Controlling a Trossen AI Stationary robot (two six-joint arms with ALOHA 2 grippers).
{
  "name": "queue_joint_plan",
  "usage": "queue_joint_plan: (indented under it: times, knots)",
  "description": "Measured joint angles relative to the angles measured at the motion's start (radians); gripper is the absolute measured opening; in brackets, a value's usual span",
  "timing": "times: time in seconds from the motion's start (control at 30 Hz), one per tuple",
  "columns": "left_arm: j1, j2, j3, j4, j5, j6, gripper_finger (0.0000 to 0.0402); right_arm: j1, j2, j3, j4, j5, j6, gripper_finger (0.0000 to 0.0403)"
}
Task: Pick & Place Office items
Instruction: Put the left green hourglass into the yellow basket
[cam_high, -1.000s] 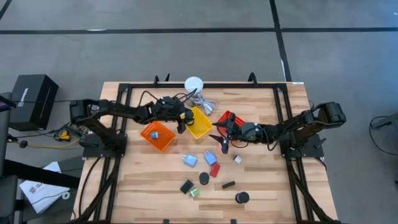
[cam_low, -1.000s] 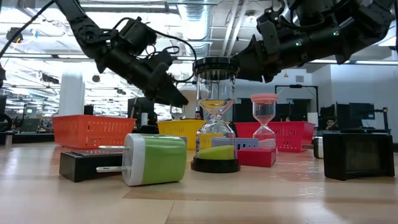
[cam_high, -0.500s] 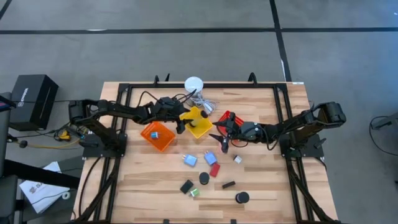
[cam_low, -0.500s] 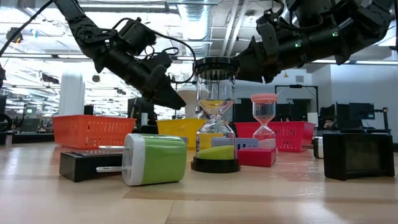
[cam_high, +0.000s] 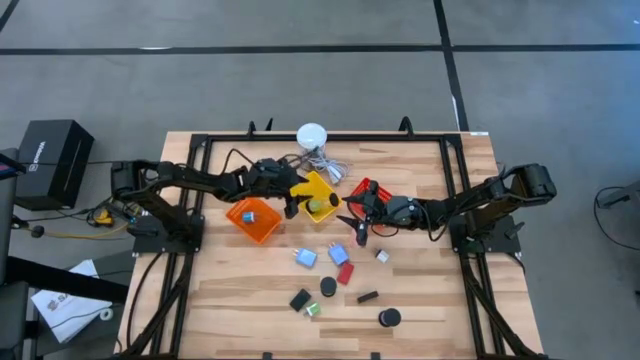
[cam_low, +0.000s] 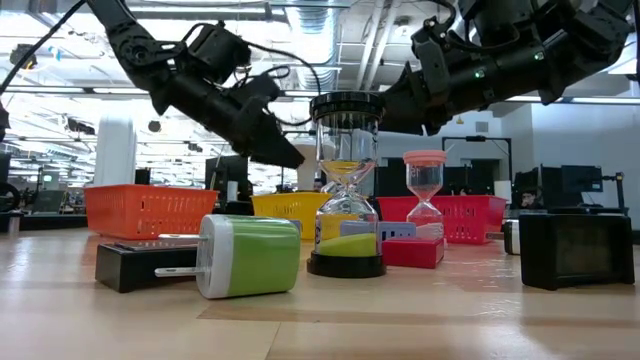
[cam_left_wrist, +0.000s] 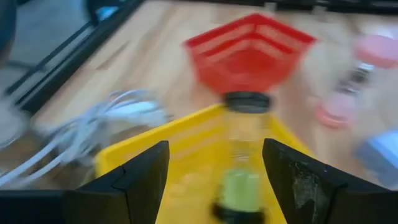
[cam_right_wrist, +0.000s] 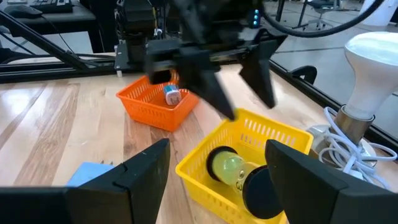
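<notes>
My left gripper (cam_high: 297, 195) hovers open over the yellow basket (cam_high: 325, 188). A black-capped hourglass with green sand (cam_right_wrist: 239, 177) lies on its side in that basket; it also shows in the left wrist view (cam_left_wrist: 242, 155). My right gripper (cam_high: 352, 225) is open and empty, well above the table between the red basket (cam_high: 368, 188) and the loose items. These stand or lie on the table: light-blue blocks (cam_high: 305, 258) (cam_high: 338, 253), a red block (cam_high: 345, 273), black discs (cam_high: 328, 287) (cam_high: 389, 317), a black bar (cam_high: 367, 296) and a green bit (cam_high: 313, 309).
The orange basket (cam_high: 250, 218) holds a small blue-and-white piece (cam_right_wrist: 171, 94). The white round-topped device (cam_high: 311, 135) and its grey cable lie behind the yellow basket. Black frame rails run along the table's left, far and right sides. There is bare wood near the front corners.
The green-sand hourglass now lies in the yellow basket, where none showed before. My left gripper has shifted a little above the basket. My right gripper has kept still.
</notes>
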Motion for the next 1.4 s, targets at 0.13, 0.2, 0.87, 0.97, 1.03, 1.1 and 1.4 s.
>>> queue_joint_plan:
  times: [0.13,0.2,0.87,0.97,1.03,1.1,1.4]
  knots:
    - [-0.037,0.0,0.014,0.03,0.005,0.046,0.0262,0.0,0.0,0.0,-0.001,0.0,0.0,0.0255]
    - [-0.048,0.0,0.041,0.031,0.005,0.023,0.0267,0.0,0.0,0.0,-0.001,0.0,0.0,0.0255]
    - [-0.058,0.097,0.325,-0.406,0.007,0.081,0.0282,0.035,-0.062,0.046,-0.267,0.0,-0.002,0.0255]
    - [-0.067,0.143,0.327,-0.369,0.007,0.101,0.0282,0.033,-0.062,0.056,-0.304,0.001,-0.003,0.0255]
    - [-0.068,0.174,0.327,-0.353,0.001,0.102,0.0282,0.027,-0.062,0.061,-0.325,0.003,-0.001,0.0255]
    - [-0.069,0.19,0.326,-0.349,-0.005,0.103,0.0282,0.025,-0.062,0.061,-0.344,0.003,0.0,0.0255]
    - [-0.058,0.233,0.327,-0.339,-0.011,0.104,0.0282,0.025,-0.062,0.061,-0.341,0.003,-0.001,0.0255]
